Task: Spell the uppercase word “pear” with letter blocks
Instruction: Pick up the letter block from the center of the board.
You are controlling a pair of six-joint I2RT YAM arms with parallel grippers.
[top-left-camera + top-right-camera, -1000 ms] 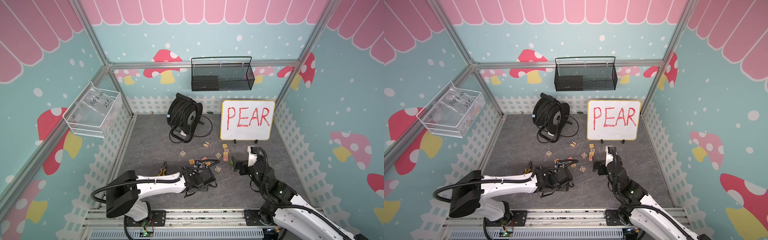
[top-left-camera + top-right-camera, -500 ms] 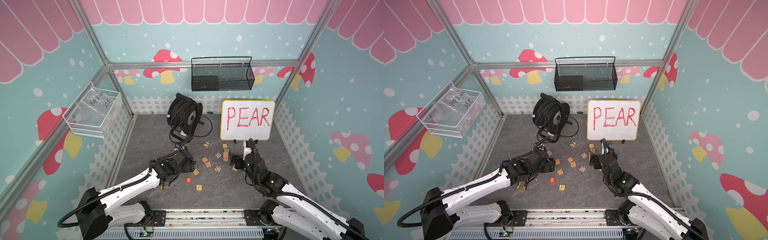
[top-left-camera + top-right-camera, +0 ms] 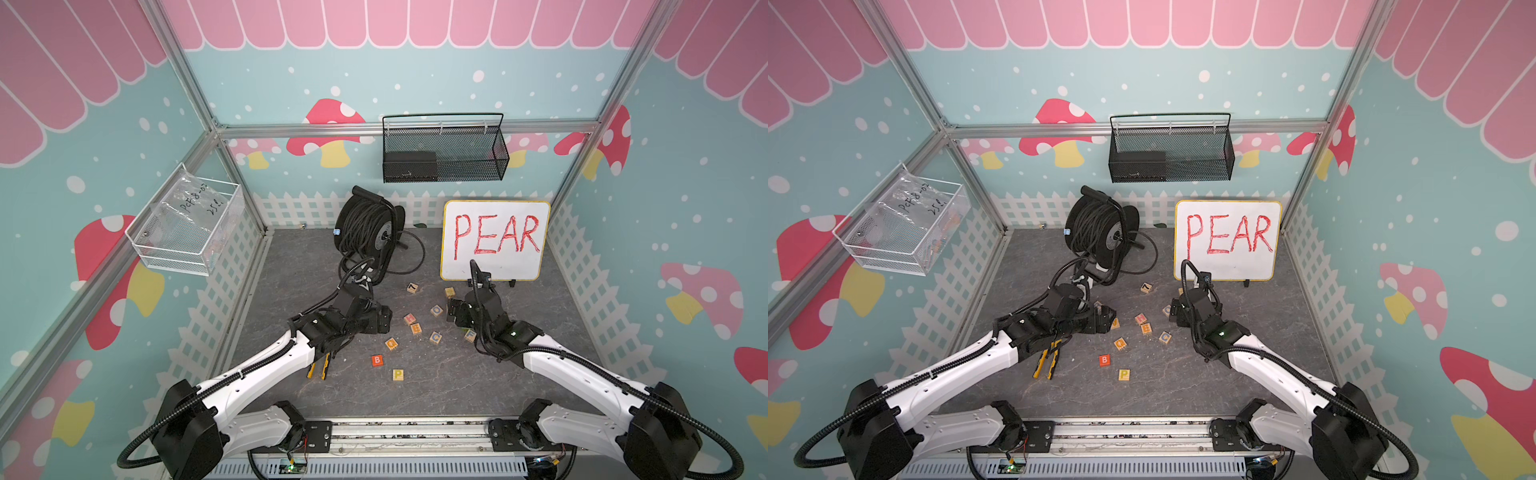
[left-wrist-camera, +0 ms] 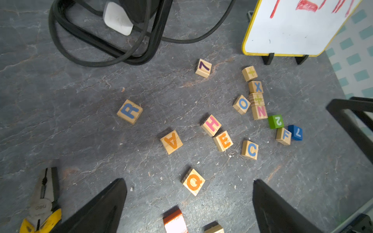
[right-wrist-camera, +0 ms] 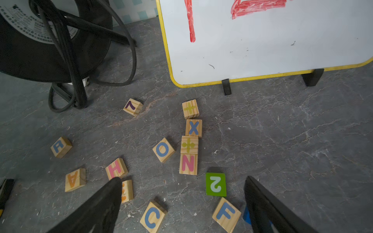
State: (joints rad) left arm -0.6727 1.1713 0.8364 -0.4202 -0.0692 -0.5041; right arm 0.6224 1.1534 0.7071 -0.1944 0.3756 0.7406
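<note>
Left wrist view: left gripper (image 4: 188,181) wide open, empty — right gripper (image 5: 182,178) too. P block (image 3: 398,375) sits alone, near; E block (image 4: 223,141), A block (image 4: 171,142) and R block (image 4: 129,111) lie farther back. Next, I think, grab E block and set it right of P block. Far black basket (image 3: 469,163) holds a dark box (image 3: 409,160); left clear bin (image 3: 172,261) — a bag (image 3: 195,203).

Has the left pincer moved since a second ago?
Yes. The left pincer has drawn back from the front rail toward the cable reel, and it is open with nothing in it.
</note>
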